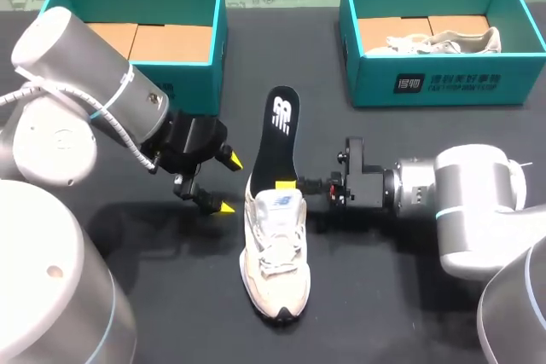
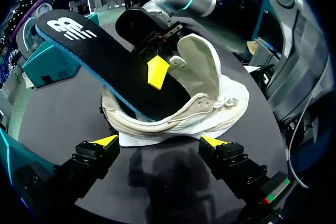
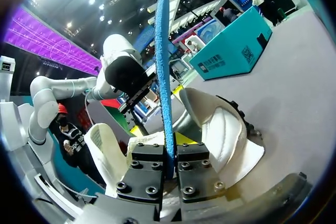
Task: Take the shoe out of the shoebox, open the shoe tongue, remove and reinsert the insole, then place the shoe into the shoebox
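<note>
Head view: keep your right gripper [image 1: 290, 183], clamped on the insole [image 1: 279, 130], aligned with the shoe [image 1: 273, 262]; your left gripper [image 1: 228, 185] hangs open at nine o'clock.

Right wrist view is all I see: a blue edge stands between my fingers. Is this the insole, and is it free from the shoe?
Observer: Yes, the insole, black on top. One end sits inside the shoe; the rest sticks out past its heel.
Operator: Does the left arm hold the shoe?
Observer: No. The left fingers are open beside it, touching nothing.
Operator: Which shoebox is free?
Observer: The left shoebox shows only cardboard; the right shoebox holds another shoe.
</note>
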Controlling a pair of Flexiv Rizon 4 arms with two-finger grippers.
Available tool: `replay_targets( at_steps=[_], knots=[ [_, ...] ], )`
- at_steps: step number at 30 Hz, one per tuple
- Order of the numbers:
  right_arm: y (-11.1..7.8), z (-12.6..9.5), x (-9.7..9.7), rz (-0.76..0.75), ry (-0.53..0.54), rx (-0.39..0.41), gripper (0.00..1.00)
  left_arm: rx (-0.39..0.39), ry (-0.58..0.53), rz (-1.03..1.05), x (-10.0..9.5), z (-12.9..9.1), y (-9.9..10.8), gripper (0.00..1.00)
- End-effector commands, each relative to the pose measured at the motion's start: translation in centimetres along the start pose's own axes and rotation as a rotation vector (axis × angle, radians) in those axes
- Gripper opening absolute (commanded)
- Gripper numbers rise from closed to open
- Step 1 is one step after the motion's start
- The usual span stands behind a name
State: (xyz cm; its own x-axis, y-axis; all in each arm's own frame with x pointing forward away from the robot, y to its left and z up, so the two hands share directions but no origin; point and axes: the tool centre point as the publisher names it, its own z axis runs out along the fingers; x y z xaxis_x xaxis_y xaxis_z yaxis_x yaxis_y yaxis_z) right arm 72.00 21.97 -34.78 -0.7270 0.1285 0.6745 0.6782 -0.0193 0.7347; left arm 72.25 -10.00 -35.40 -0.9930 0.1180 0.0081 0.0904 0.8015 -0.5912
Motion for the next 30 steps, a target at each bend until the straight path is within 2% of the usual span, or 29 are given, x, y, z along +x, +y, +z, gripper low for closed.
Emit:
replay_targets(
  at_steps=[1,10,12,15,30],
  knots=[
    [-1.2,0.1,0.0,0.004,0.001,-0.004,0.0,-0.003,-0.001,0.0,0.0,0.2,0.0,1.0],
    [0.3,0.9,0.1,-0.03,0.03,0.019,0.0,-0.003,-0.001,0.0,0.0,0.2,0.0,1.0],
    [0.6,1.1,0.0,-0.033,0.033,0.028,0.09,-0.003,-0.001,0.0,0.0,0.2,0.0,1.0],
    [0.8,1.2,-0.1,-0.033,0.037,0.032,0.16,-0.003,-0.001,0.0,0.0,0.2,0.0,1.0],
    [1.6,1.2,0.4,-0.065,0.048,0.048,0.28,-0.003,-0.001,0.0,0.0,0.2,0.0,1.0]
  ],
)
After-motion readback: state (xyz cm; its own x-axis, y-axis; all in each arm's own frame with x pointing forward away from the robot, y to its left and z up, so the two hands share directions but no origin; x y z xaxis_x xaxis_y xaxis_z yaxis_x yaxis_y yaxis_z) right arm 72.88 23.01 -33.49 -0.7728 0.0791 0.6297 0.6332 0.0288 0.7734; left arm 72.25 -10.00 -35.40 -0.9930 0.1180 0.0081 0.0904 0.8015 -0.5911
